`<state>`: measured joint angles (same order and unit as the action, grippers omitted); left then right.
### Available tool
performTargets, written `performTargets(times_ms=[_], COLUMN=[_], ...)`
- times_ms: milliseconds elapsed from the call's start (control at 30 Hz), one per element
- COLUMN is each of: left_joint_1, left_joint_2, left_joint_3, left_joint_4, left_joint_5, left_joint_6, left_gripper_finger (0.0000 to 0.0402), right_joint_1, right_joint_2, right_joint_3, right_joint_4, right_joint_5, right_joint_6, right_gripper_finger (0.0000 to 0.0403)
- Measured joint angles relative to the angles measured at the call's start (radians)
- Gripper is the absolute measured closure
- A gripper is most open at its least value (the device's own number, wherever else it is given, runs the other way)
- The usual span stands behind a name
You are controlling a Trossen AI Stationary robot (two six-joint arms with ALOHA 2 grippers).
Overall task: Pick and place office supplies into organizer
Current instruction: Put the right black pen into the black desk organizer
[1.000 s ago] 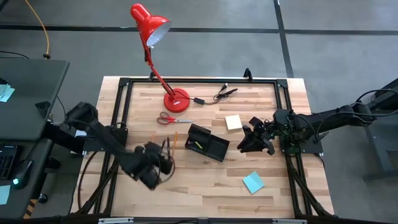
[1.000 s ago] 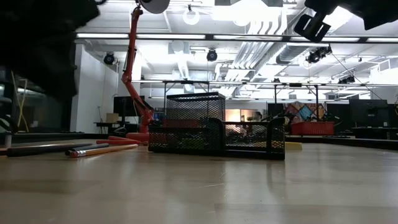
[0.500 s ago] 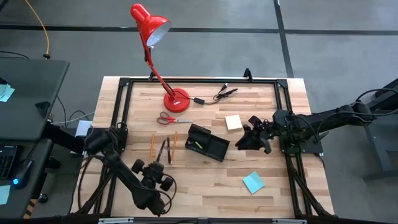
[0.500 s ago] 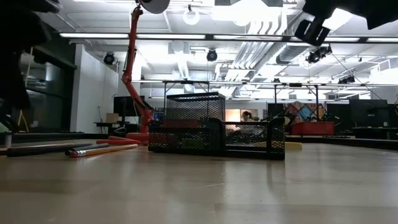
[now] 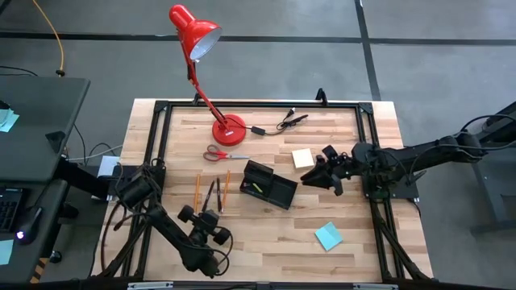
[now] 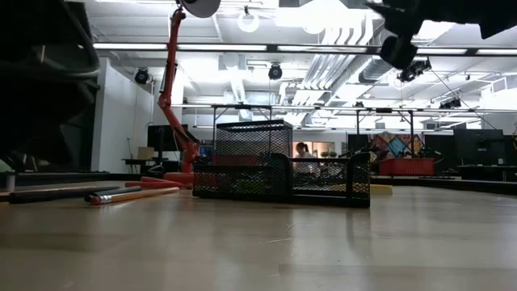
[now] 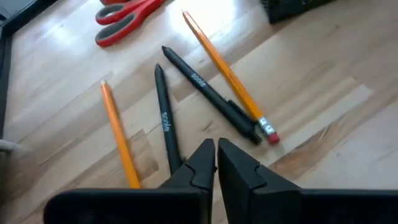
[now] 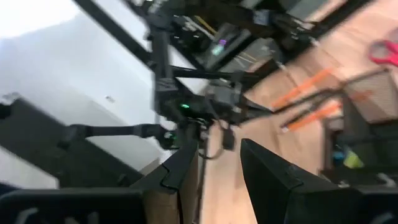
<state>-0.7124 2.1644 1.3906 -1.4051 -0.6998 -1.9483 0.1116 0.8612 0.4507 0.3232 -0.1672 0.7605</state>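
Two dark pens (image 5: pixel 214 196) and two orange pencils (image 5: pixel 197 187) lie flat on the table left of the black mesh organizer (image 5: pixel 270 185). In the left wrist view the pens (image 7: pixel 208 96) and pencils (image 7: pixel 118 134) lie just ahead of my fingers. Red-handled scissors (image 5: pixel 222 153) lie farther back. A pale yellow pad (image 5: pixel 303 158) and a teal pad (image 5: pixel 328 236) lie to the right. My left gripper (image 5: pixel 210 219) is shut and empty above the table, on the near side of the pens. My right gripper (image 5: pixel 309 179) is open and empty, right of the organizer.
A red desk lamp (image 5: pixel 228 127) stands at the back, with a black cable with clips (image 5: pixel 282 123) beside it. The black metal frame (image 5: pixel 157 153) runs along the table's edges. Bare wood lies along the near edge between the left arm and the teal pad.
My left arm has swung back from over the pens and pencils toward the table's near edge, leaving them in place and in full view. My right gripper has gone a little toward the table's left and far edge, closer to the organizer and the yellow pad.
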Motion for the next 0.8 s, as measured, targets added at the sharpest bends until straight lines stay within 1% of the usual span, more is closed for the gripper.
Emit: performTargets(times_ms=[100, 200, 333, 433, 633, 667, 700, 733, 767, 800], left_joint_1=[0.006, 0.026, 0.043, 0.056, 0.064, 0.057, 0.054, 0.053, 0.053, 0.055], left_joint_2=[0.001, 0.000, -0.005, -0.029, -0.053, -0.053, -0.053, -0.053, -0.053, -0.052], left_joint_3=[-0.021, -0.030, -0.030, -0.030, -0.010, -0.003, 0.003, 0.006, 0.005, 0.005], left_joint_4=[0.024, 0.075, 0.107, 0.118, 0.143, 0.143, 0.148, 0.159, 0.169, 0.176], left_joint_5=[-0.007, -0.024, -0.131, -0.200, -0.279, -0.291, -0.284, -0.247, -0.207, -0.195], left_joint_6=[0.006, 0.011, 0.038, 0.058, 0.092, 0.141, 0.202, 0.232, 0.240, 0.241], left_gripper_finger=[0.0394, 0.0394, 0.0392, 0.0395, 0.0400, 0.0400, 0.0400, 0.0399, 0.0399, 0.0399], right_joint_1=[0.000, 0.000, 0.000, 0.001, 0.000, 0.000, 0.000, 0.000, 0.000, 0.000], right_joint_2=[0.007, 0.011, 0.011, 0.011, 0.011, 0.011, 0.011, 0.011, 0.011, 0.011], right_joint_3=[0.000, 0.000, 0.000, 0.000, 0.000, 0.000, 0.000, 0.000, 0.000, 0.000], right_joint_4=[-0.024, -0.058, -0.083, -0.080, -0.080, -0.080, -0.080, -0.080, -0.080, -0.080], right_joint_5=[0.043, 0.053, 0.004, -0.011, -0.035, -0.051, -0.067, -0.085, -0.107, -0.128], right_joint_6=[-0.001, 0.000, 0.003, 0.068, 0.071, 0.070, 0.067, 0.054, 0.044, 0.032], right_gripper_finger=[0.0286, 0.0286, 0.0286, 0.0286, 0.0286, 0.0286, 0.0286, 0.0286, 0.0286, 0.0286])
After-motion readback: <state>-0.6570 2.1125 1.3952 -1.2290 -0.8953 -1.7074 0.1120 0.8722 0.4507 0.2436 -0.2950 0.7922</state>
